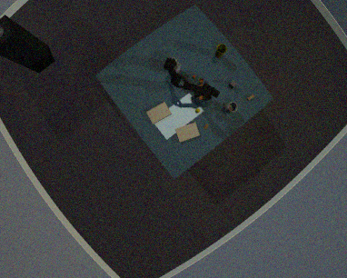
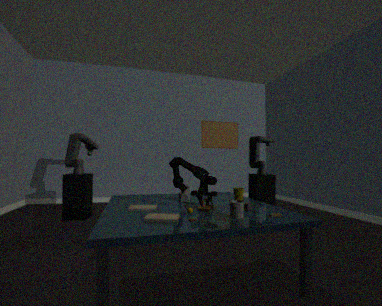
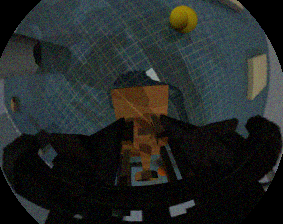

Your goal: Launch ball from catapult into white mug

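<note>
My gripper (image 3: 142,119) (image 1: 201,96) (image 2: 205,202) is shut on the orange wooden catapult (image 3: 139,103), low over the blue table (image 1: 133,82) (image 2: 132,227). The catapult's body fills the gap between the dark fingers in the wrist view. The yellow ball (image 3: 184,18) (image 1: 197,110) (image 2: 190,210) lies loose on the table, apart from the catapult and ahead of the gripper. The white mug (image 1: 232,107) (image 2: 236,209) stands upright to the right of the gripper in the overhead view.
Two tan boards (image 1: 159,112) (image 1: 188,132) lie near the ball. A yellow-green cup (image 1: 220,50) (image 2: 238,193), a small tan block (image 1: 251,97) and another small object (image 1: 232,84) stand toward the table's right side.
</note>
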